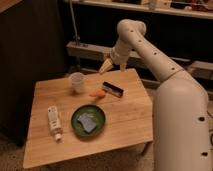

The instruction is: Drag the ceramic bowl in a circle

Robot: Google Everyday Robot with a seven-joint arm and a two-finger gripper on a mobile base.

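Note:
The ceramic bowl (88, 120) is a wide, shallow, dark-green dish near the middle front of the wooden table (125, 125). A small pale blue-grey item lies inside it. My gripper (105, 66) hangs in the air above the table's far edge, well behind and to the right of the bowl, touching nothing. Its yellowish fingers point down and to the left.
A translucent white cup (77, 82) stands at the back left. A small orange item (97, 93) and a black rectangular object (113, 89) lie behind the bowl. A white bottle (54, 121) lies left of the bowl. Dark shelving stands behind the table.

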